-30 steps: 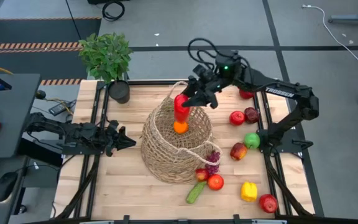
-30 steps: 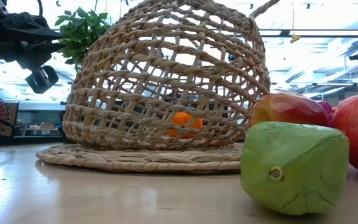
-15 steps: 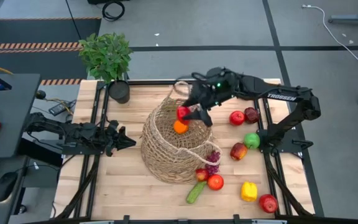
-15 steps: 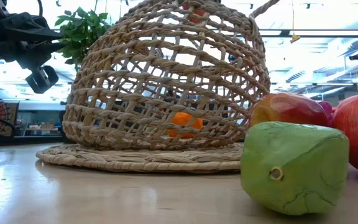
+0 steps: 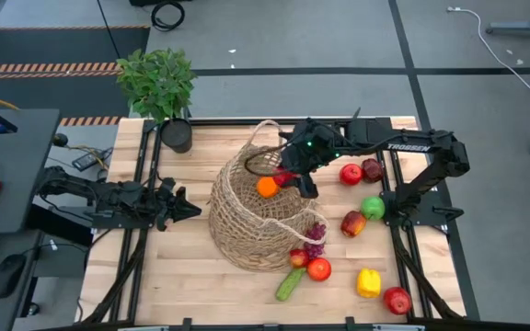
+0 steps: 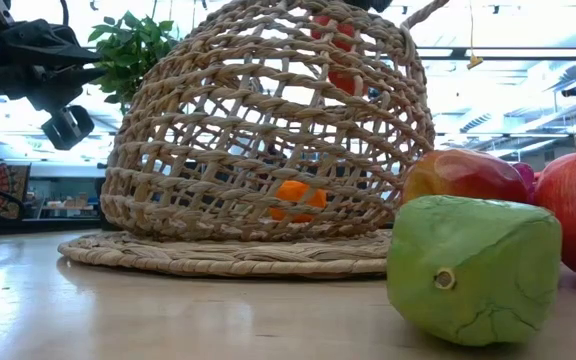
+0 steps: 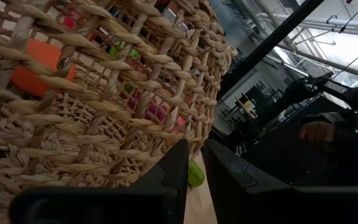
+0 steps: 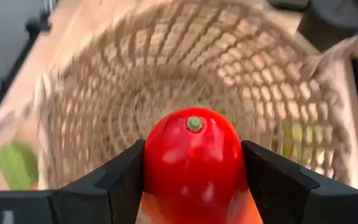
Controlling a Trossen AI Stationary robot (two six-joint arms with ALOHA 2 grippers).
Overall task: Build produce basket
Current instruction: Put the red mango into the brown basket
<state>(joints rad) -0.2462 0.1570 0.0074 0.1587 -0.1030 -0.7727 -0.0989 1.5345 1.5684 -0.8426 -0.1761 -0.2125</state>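
The tan wicker basket (image 5: 258,219) rests on the table's middle, its mouth turned up and toward the far right. An orange (image 5: 266,187) lies inside it. My right gripper (image 5: 288,176) reaches into the mouth from the far right, shut on a red pepper (image 8: 193,163). The low view shows that pepper (image 6: 340,50) through the weave, high above the orange (image 6: 295,198). My left gripper (image 5: 180,205) waits, shut, left of the basket, pointing at its wall (image 7: 98,106). My right gripper pinches the red pepper between its two fingers, one on each side (image 8: 149,167) of it. The fingers slant down from the table's far right. The pepper's green stem spot (image 8: 194,123) faces the wrist camera. It hangs clear inside the basket, above the orange.
Loose produce lies right of and in front of the basket: red apples (image 5: 351,174), a green apple (image 5: 373,208), grapes (image 5: 316,237), a cucumber (image 5: 290,283), a yellow pepper (image 5: 368,282). A potted plant (image 5: 157,85) stands at the far left corner.
My right gripper has sunk with the red pepper from above the basket's rim into its mouth, tipping down and rolling as it went. It stays shut on the pepper. The basket and orange have kept still.
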